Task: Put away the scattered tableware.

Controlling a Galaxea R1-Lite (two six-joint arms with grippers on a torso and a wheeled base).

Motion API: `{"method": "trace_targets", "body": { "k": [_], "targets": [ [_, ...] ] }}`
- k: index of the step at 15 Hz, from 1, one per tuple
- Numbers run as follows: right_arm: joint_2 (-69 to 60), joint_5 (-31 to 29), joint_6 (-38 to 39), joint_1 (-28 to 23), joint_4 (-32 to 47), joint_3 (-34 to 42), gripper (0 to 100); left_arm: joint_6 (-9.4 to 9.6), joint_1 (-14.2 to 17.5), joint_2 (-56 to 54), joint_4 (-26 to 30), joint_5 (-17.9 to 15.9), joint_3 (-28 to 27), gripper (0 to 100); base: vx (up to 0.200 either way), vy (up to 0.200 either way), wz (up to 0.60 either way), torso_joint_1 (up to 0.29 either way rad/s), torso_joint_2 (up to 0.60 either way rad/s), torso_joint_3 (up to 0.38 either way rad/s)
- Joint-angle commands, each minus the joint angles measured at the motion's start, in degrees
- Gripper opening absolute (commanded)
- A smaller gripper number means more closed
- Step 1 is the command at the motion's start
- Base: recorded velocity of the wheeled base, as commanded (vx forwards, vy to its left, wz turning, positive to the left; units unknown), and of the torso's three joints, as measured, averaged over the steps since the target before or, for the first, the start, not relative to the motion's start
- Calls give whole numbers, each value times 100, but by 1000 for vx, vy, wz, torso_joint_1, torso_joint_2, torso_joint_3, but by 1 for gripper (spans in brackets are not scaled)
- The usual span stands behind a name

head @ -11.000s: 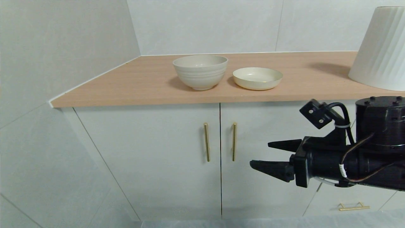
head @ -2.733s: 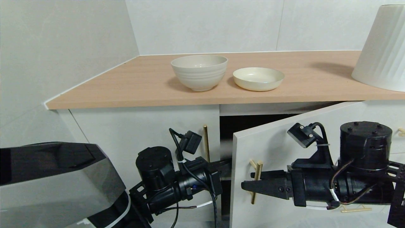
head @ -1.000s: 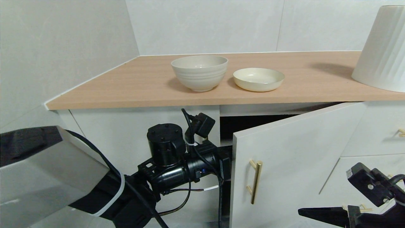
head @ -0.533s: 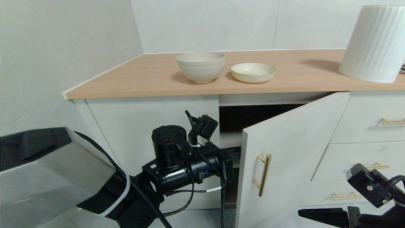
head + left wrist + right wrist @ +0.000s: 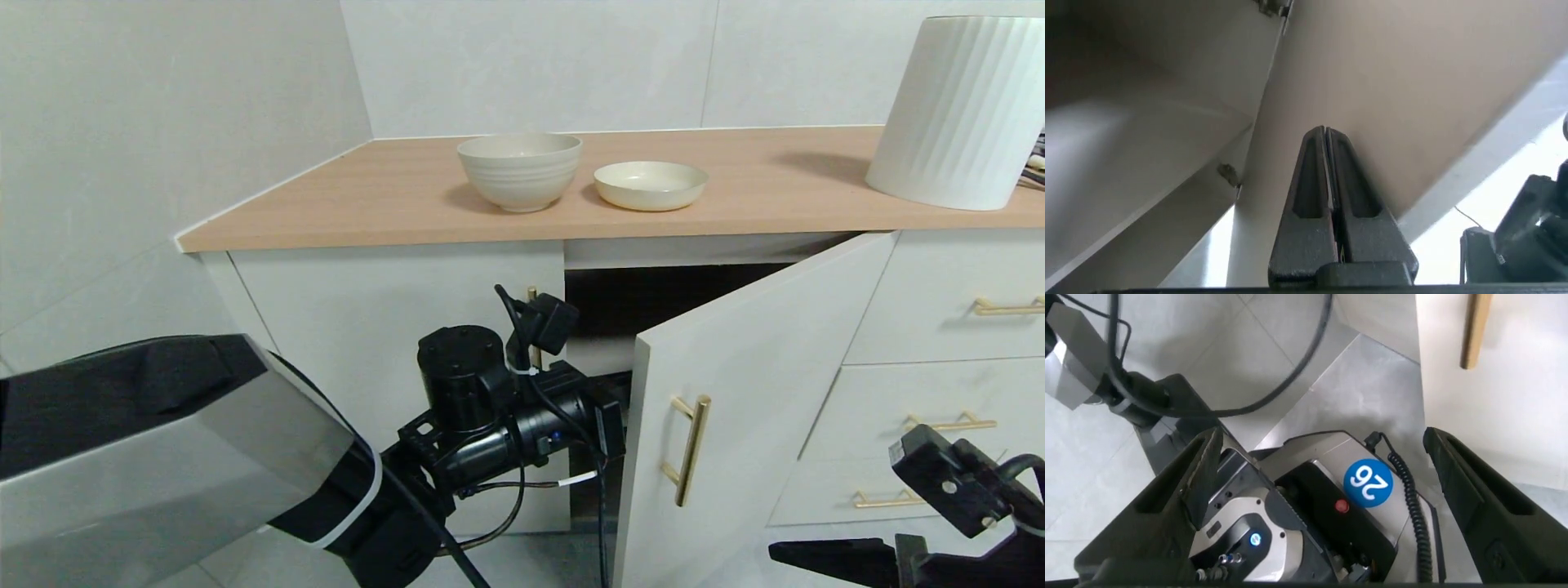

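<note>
Beige bowl [image 5: 520,170] on wooden counter [image 5: 384,208], well above closed left gripper [image 5: 1325,135], right gripper [image 5: 1323,453] open

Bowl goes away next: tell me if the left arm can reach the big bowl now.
Probably not: the left gripper sits shut, low by the open cabinet door, beneath the countertop the bowl stands on.

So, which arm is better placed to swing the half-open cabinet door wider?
Probably left. The left gripper, shut, lies at the inner face of the door, behind its free edge, so it can push outward. The right gripper hangs open and low, apart from the handle.
</note>
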Motion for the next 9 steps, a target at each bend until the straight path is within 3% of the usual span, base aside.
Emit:
{"method": "trace_targets", "body": {
  "k": [1, 3, 6, 9],
  "targets": [
    [40, 3, 2, 1, -3, -1, 100, -27, -15, 158, 0, 12, -98, 0, 0, 0, 0, 0, 0, 0],
    [84, 3, 2, 1, -3, -1, 100, -36, -41, 255, -8, 12, -142, 0, 0, 0, 0, 0, 0, 0],
    [84, 3, 2, 1, -3, -1, 100, -36, -41, 404, -35, 47, -221, 0, -200, 0, 0, 4, 2, -1],
    [76, -6, 2, 1, -3, -1, 100, -36, -50, 431, -35, 38, -230, 0, 0, 0, 0, 0, 0, 0]
  ]
}}
